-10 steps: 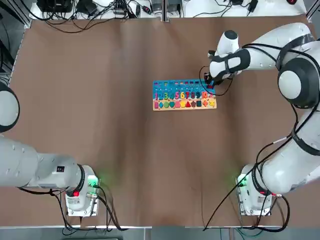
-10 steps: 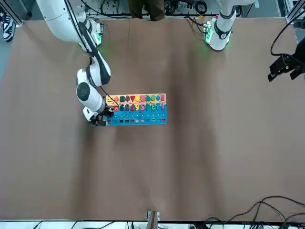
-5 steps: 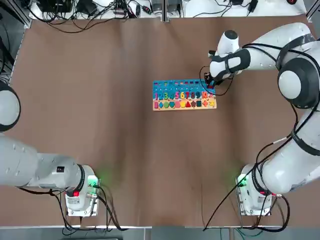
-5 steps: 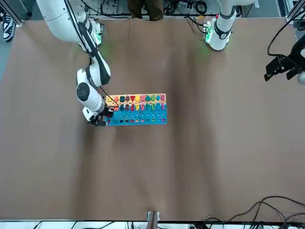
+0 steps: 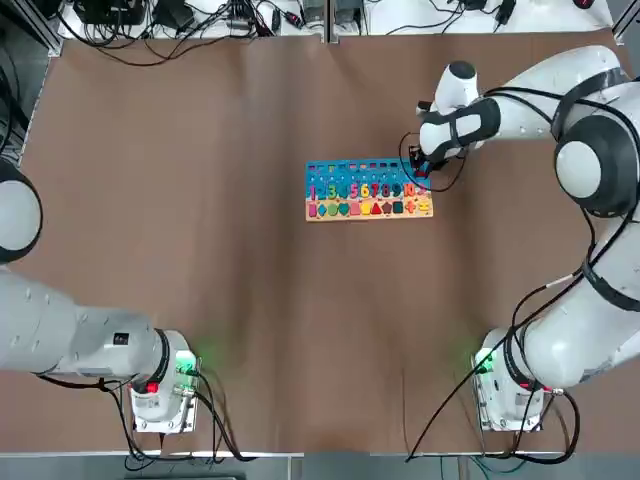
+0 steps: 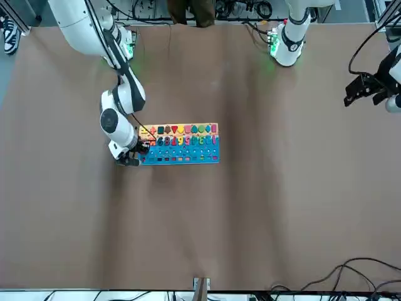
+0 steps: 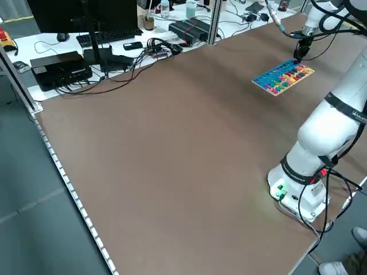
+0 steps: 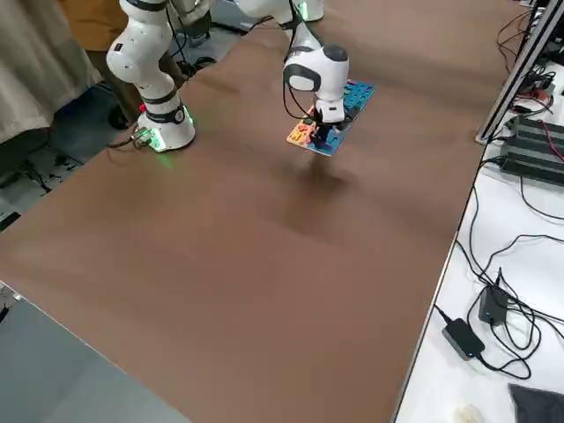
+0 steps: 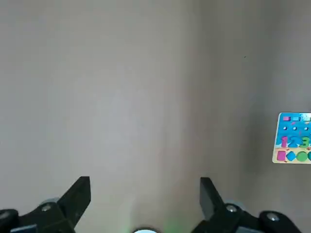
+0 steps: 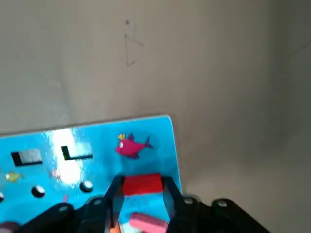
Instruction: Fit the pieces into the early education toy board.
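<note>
Right gripper (image 10: 142,191) is down at the board's (image 5: 368,190) far right corner, roughly 1 o'clock from table centre in the overhead. Fingers sit narrow around a small red block (image 10: 141,184), low over the blue top, which I'd guess is for lining it up with a slot there. Can't really tell from the wrist cam whether it's already seated or only pinched. A pink piece (image 10: 146,223) lies right beside the fingers. Left gripper (image 9: 145,200) is parked wide, holding nothing, well away toward 9 o'clock so it stays out of the way.
</note>
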You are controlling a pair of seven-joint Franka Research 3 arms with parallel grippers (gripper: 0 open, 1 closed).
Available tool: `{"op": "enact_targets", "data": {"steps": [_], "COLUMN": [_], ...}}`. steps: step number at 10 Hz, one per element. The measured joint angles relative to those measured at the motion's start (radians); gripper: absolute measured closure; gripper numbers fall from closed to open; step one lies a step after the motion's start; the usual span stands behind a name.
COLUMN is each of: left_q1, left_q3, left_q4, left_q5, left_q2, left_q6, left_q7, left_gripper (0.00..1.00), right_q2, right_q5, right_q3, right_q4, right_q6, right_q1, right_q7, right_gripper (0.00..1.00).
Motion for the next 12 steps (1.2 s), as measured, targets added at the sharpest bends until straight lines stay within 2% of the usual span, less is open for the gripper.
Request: {"op": "enact_targets", "data": {"steps": [2,12], "left_q1": [0.0,0.001], "left_q3": [0.0,0.002], "left_q4": [0.0,0.003], "left_q5": [0.0,0.0], "left_q2": [0.0,0.001], "left_q6": [-0.007,-0.008], "left_q7": [0.0,0.002], "left_gripper": [0.01,0.0], "right_q2": [0.01,0.032], "right_q5": [0.0,0.0], "right_q3": [-0.009,-0.02], "right_q4": [0.0,0.004], "right_q6": [0.002,0.006], "right_q1": [0.001,0.001], "right_q7": [0.0,0.0], "right_gripper": [0.47,0.41]}}
